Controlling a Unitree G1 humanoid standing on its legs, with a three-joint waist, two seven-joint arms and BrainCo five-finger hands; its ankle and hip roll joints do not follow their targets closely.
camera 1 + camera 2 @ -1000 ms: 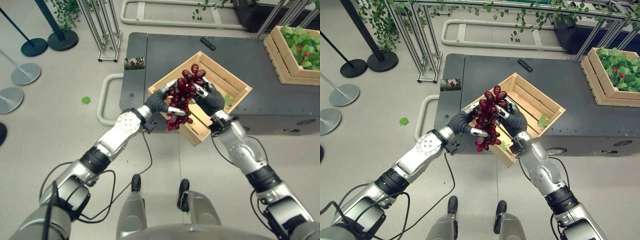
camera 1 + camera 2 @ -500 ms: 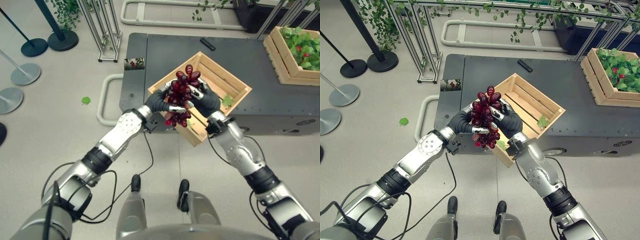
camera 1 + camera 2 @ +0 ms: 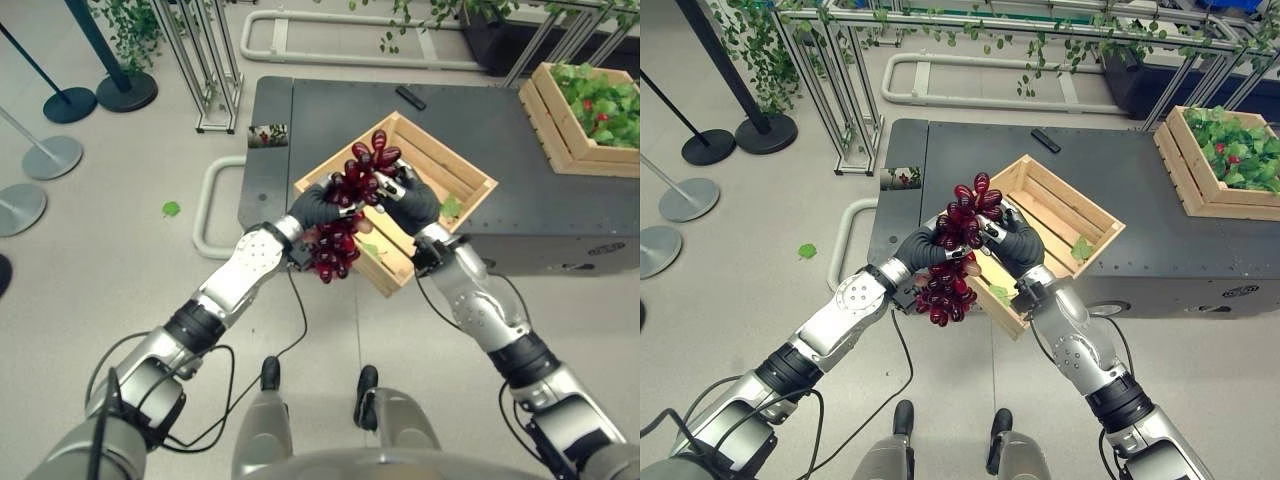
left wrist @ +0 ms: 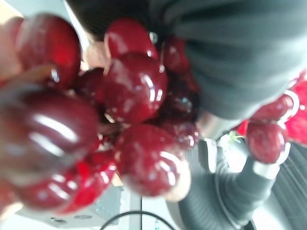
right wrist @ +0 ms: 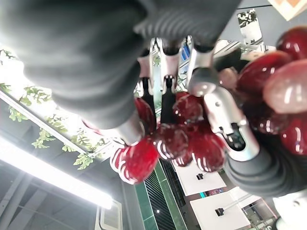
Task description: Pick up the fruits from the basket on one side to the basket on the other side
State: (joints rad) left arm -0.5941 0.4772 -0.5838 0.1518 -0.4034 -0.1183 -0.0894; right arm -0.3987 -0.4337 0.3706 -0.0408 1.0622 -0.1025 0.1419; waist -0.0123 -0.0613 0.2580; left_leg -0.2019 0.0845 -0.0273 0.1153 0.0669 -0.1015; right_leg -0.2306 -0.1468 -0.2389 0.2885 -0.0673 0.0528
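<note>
Since a second ago, the bunch of red grapes (image 3: 352, 200) has been carried slightly toward the robot's left, and its lower end is now seen hanging past the near left edge of the wooden crate (image 3: 455, 165), over the edge of the dark table (image 3: 330, 105) and the floor below, where before it hung at the crate's rim. The whole scene has also been shifted a little in both eye views, so some of that change is to be put down to camera movement. The bunch is held up in the air, clear of the crate's slats, with a few green leaves (image 3: 451, 206) left lying inside. The lift out of this crate is judged complete, and the carry to the other side is judged to be the step now in hand. A second crate (image 3: 1200, 180), filled with greenery, is seen at the table's far right.

The left hand (image 3: 318, 206) is closed on the bunch from the left, its fingers curled around the upper grapes. The right hand (image 3: 406, 198) is pressed in from the opposite side, fingers bent round the same cluster, as is confirmed in the right wrist view, where silver fingers (image 5: 225, 124) are seen wrapped among the glossy red fruit.
</note>
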